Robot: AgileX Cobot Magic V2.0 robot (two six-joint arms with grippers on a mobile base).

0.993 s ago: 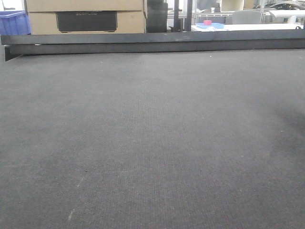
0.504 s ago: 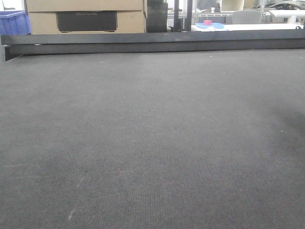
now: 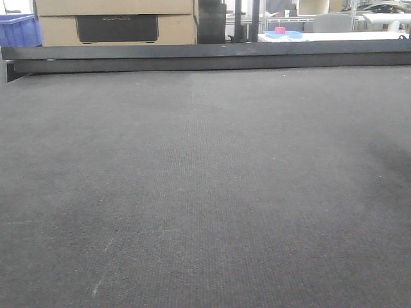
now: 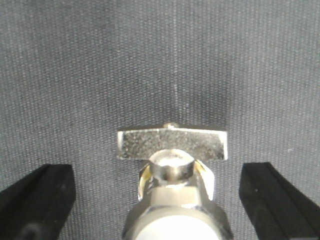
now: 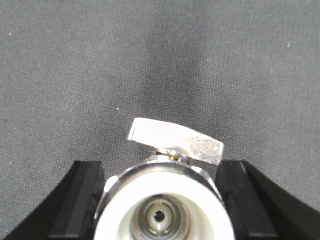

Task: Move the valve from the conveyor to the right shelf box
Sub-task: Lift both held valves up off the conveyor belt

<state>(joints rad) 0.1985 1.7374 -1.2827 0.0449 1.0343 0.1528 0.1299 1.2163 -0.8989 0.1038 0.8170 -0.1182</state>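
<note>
The far-facing view of the surface (image 3: 205, 192) shows nothing changed, so the transfer seems not yet begun; the right hand (image 5: 161, 170) grips a valve (image 5: 165, 210) low over the surface; the left hand (image 4: 157, 172) stands wide apart around a second valve (image 4: 172, 145), not touching it.

Conveyor (image 3: 205, 192): dark grey woven belt, fills the frame below the black rail (image 3: 205, 58). Beyond the rail, left end: blue crate (image 3: 19, 31); beside it, cardboard boxes (image 3: 115, 19) with a black panel. Beyond the rail, right end: white table (image 3: 334, 36) bearing a small red item (image 3: 280, 30) on something blue.
</note>
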